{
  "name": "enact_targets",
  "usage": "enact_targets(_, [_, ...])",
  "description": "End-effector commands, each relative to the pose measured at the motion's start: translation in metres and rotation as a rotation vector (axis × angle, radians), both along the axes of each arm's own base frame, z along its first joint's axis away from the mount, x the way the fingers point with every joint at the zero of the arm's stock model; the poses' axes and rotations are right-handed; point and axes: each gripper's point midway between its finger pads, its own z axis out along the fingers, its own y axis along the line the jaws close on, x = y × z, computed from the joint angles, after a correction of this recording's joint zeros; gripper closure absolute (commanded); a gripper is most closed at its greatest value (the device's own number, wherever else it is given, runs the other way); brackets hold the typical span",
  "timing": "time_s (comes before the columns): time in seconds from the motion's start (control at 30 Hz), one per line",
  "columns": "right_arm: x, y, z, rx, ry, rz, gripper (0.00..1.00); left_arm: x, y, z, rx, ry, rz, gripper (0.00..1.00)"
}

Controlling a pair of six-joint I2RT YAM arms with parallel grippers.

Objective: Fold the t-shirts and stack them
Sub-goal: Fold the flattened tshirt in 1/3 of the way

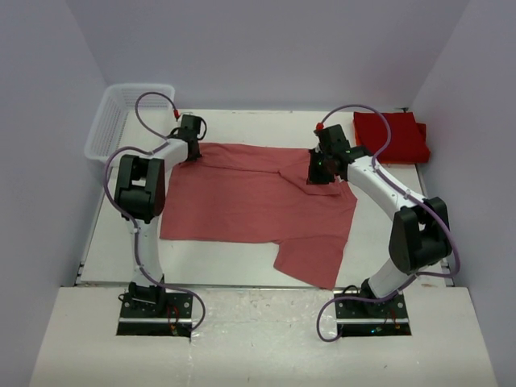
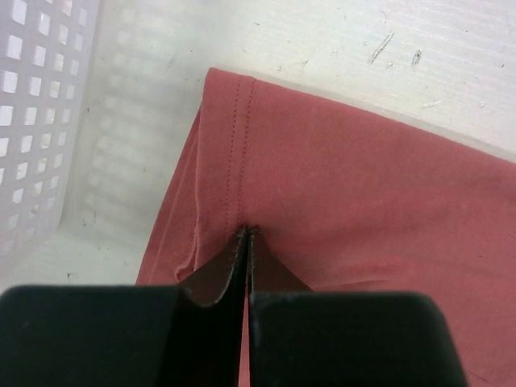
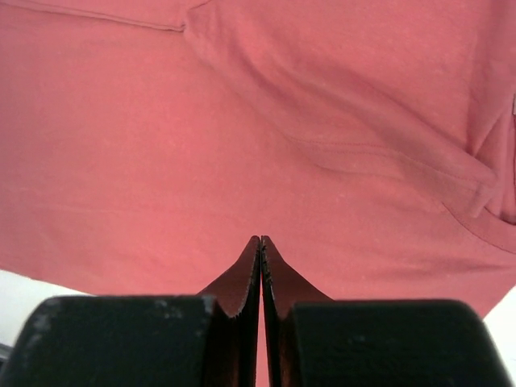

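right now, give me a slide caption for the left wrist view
Left tool shut on the salmon shirt near its stitched hem, white basket alongside on the table

The salmon t-shirt is soft, matt knit cloth, faded in tone, with a double row of stitching along the bottom hem and shallow creases. The folded t-shirts are a deeper red cloth, equally matt. The basket is white plastic mesh, slightly translucent. The table is white and dull (finely ribbed, with dark scuffs). The left gripper and right gripper have matt black plastic-looking fingers with finely toothed inner edges; the arm shells are smooth white
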Motion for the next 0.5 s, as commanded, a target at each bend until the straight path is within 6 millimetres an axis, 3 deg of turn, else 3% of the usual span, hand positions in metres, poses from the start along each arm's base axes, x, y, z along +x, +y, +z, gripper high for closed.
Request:
enact_targets(0.0, [0.008, -0.008, 0.019, -0.033, -0.056, -0.045, 0.99, 0.015, 0.001, 0.030, -0.025, -0.077, 0.010, 1.00])
enact_targets(0.03, [0.009, -0.011, 0.019, -0.044, -0.063, -0.056, 0.96, 0.013, 0.002, 0.032, -0.028, -0.084, 0.009, 0.96])
enact_targets(0.07, [0.009, -0.012, 0.017, -0.050, -0.062, -0.059, 0.89, 0.012, 0.002, 0.039, -0.027, -0.103, 0.013, 0.84])
enact_targets(0.1, [0.010, -0.011, 0.016, -0.050, -0.057, -0.057, 0.85, 0.016, 0.000, 0.064, -0.033, -0.167, 0.011, 0.80])
enact_targets(0.13, [0.011, -0.011, 0.008, -0.057, -0.037, -0.060, 0.82, 0.011, 0.002, 0.066, -0.027, -0.176, 0.011, 0.78])
enact_targets(0.17, [0.011, -0.009, 0.006, -0.054, -0.027, -0.057, 0.79, 0.011, 0.002, 0.076, -0.028, -0.204, 0.011, 0.68])
enact_targets(0.2, [0.012, -0.007, 0.003, -0.051, -0.016, -0.054, 0.78, 0.011, 0.001, 0.100, -0.036, -0.261, 0.009, 0.62])
enact_targets(0.23, [0.012, -0.007, -0.002, -0.055, 0.002, -0.059, 0.78, 0.009, 0.000, 0.105, -0.045, -0.270, 0.004, 0.57])
enact_targets(0.37, [0.016, -0.015, -0.031, -0.129, 0.086, -0.098, 0.78, 0.005, -0.014, 0.136, -0.092, -0.326, -0.040, 0.50])
enact_targets(0.4, [0.021, -0.019, -0.031, -0.152, 0.080, -0.119, 0.78, 0.003, -0.023, 0.146, -0.108, -0.346, -0.061, 0.48])
enact_targets(0.47, [0.021, -0.026, -0.036, -0.178, 0.102, -0.156, 0.76, 0.001, -0.044, 0.148, -0.175, -0.343, -0.144, 0.43])
